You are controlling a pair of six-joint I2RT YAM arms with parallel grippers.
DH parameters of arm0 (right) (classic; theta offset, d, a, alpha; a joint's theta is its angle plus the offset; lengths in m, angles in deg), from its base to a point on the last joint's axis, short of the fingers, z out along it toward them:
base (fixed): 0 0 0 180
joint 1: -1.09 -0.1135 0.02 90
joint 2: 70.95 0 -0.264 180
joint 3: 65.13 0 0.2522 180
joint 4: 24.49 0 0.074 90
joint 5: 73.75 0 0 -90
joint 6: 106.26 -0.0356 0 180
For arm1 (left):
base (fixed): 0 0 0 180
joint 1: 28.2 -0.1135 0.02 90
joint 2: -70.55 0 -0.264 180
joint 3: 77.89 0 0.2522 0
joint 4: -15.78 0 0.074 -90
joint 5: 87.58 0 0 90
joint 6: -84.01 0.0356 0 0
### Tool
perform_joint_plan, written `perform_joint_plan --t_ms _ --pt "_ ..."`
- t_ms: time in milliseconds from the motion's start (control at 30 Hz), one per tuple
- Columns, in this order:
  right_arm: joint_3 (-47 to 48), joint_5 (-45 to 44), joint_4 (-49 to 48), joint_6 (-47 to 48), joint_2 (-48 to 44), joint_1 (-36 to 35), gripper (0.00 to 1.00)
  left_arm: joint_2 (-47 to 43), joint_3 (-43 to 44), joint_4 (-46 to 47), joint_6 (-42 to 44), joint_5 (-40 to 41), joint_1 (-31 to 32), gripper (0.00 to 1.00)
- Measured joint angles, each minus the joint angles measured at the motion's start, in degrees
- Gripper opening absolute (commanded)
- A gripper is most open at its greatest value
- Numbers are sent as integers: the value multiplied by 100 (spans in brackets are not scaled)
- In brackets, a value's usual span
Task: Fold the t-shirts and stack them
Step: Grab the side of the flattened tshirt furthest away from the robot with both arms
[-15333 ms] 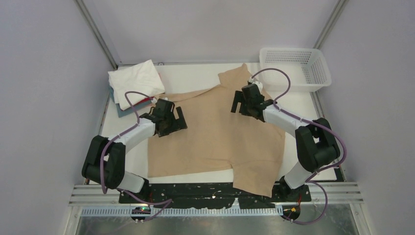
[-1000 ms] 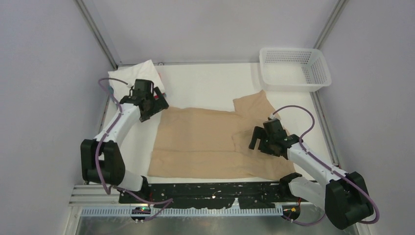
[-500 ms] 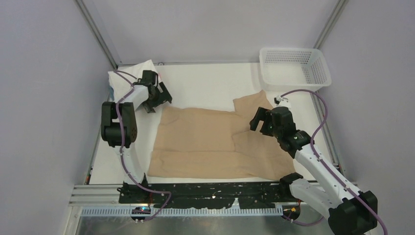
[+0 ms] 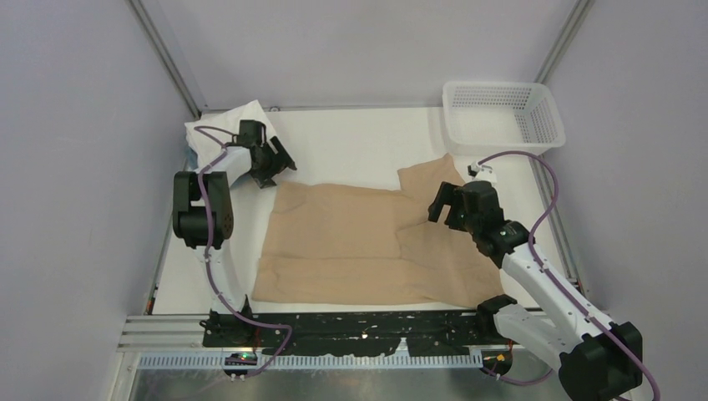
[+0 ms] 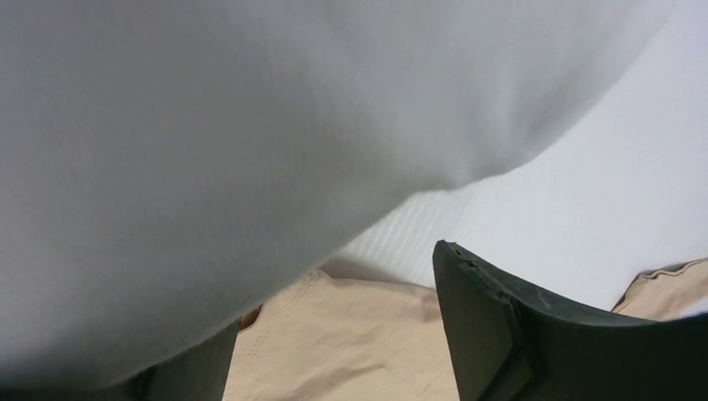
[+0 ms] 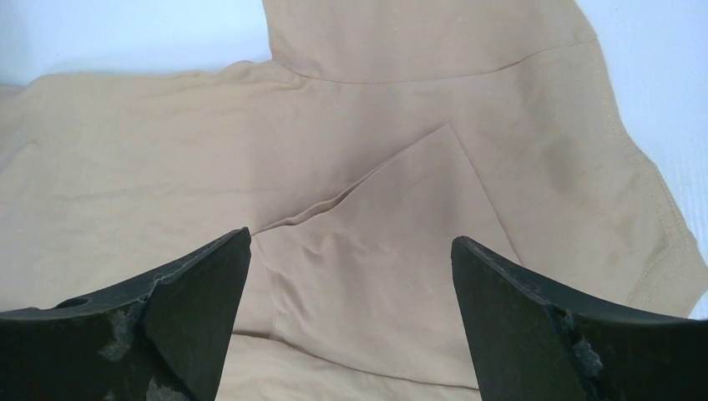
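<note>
The tan t-shirt [image 4: 351, 242] lies partly folded on the table, with one sleeve pointing to the back right. It also shows in the right wrist view [image 6: 376, 159] and the left wrist view [image 5: 351, 342]. A folded white t-shirt [image 4: 219, 134] tops the stack at the back left and fills the left wrist view [image 5: 250, 125]. The shirts under it are mostly hidden. My left gripper [image 4: 277, 172] is open and empty [image 5: 334, 322], between the white shirt and the tan shirt's back-left corner. My right gripper [image 4: 444, 207] is open and empty [image 6: 351, 242], held above the tan shirt's right side.
A white mesh basket [image 4: 501, 113] stands at the back right corner. Metal frame posts and grey walls close in the table. The arm bases and a black rail run along the near edge.
Over the last second my left arm shifted beside the white stack. My right gripper lifted off the tan shirt's right side and moved back. The shirt has not shifted.
</note>
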Motion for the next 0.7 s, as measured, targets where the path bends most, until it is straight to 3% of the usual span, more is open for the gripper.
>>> perform_joint_plan --t_ms 333,700 --pt "55 -59 -17 90 90 50 95 0 -44 4 26 -68 66 63" --pt "63 -57 -20 114 90 72 95 0 -85 -170 -68 57 247 31"
